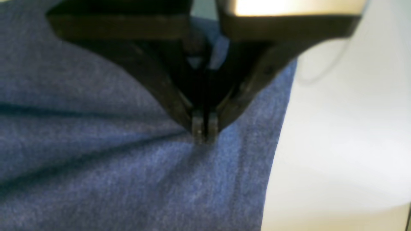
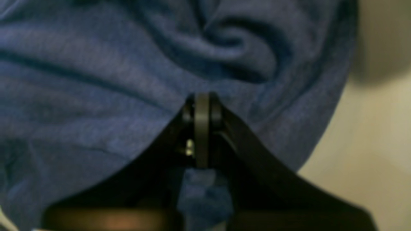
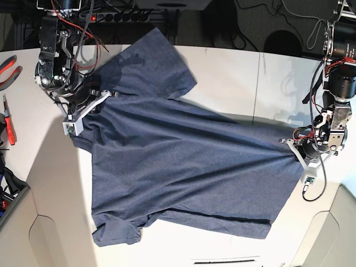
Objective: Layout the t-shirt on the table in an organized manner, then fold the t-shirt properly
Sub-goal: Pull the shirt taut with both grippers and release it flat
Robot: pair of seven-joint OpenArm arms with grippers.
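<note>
Left wrist view: the left gripper point(image 1: 204, 133) is pinched tight on a fold of the t-shirt point(image 1: 96, 144), heathered blue knit, near its edge over the smooth white table point(image 1: 337, 144).

Right wrist view: the right gripper point(image 2: 201, 102) clamps bunched, creased cloth.

Base view: the t-shirt point(image 3: 183, 167) lies spread across the table point(image 3: 239, 72), pulled taut between both grippers.

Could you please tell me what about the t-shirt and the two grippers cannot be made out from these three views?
- t-shirt lettering: none shows in any view; possibly face down.
- left gripper tips: base view, hidden behind its own wrist; shut on cloth in the blurred wrist view.
- right gripper: base view, tips hidden under the arm.
- table seam: partly covered by the shirt.
</note>
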